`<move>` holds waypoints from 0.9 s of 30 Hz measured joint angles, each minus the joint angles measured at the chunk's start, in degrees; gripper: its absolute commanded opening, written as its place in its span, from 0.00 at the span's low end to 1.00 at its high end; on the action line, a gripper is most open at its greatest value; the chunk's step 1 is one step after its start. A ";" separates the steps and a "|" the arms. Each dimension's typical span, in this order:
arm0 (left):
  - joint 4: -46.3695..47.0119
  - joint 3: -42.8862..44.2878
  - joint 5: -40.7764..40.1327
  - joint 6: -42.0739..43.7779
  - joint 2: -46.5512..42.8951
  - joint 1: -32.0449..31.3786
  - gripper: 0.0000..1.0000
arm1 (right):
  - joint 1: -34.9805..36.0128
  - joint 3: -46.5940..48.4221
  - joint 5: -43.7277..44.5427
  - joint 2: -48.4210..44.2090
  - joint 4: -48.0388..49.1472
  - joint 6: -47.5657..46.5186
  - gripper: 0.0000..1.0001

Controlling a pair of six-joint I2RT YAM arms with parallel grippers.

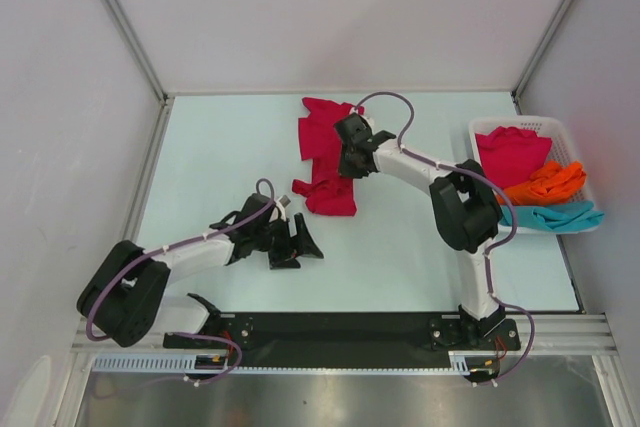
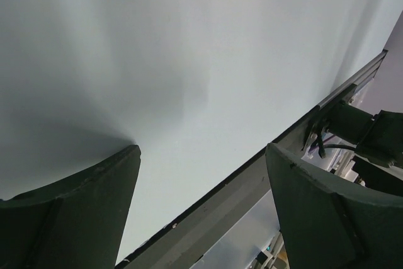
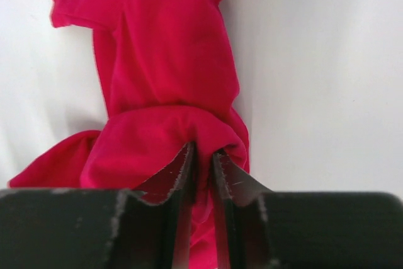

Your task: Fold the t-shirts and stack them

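I count: crimson t-shirt, bunched, by the tabletop's far edge; red t-shirt, orange t-shirt, teal t-shirt, crumpled in basket.

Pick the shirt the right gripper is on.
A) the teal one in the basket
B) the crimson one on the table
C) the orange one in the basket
B: the right gripper, jaws nearly closed, sits on bunched cloth of the crimson shirt on the table.
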 measured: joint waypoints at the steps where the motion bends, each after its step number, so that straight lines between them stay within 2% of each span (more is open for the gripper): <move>1: -0.07 -0.17 -0.07 0.02 -0.22 0.00 0.88 | -0.02 0.15 0.04 0.48 -0.07 -0.17 0.24; 9: -0.17 -0.96 -0.09 0.42 -1.27 0.00 0.88 | -1.05 4.94 2.21 1.79 -2.34 -3.23 0.25; 17: -0.20 -1.01 -0.09 0.44 -1.33 0.02 0.88 | -5.01 15.82 4.35 3.65 -4.17 -6.73 0.29; 24: -0.20 -1.01 -0.07 0.59 -1.31 0.02 0.88 | -4.90 16.57 3.02 4.31 -6.19 -7.30 0.29; 27: -0.07 -0.98 0.04 0.83 -1.07 0.02 0.88 | -3.65 12.20 2.43 2.08 -5.42 -7.28 0.29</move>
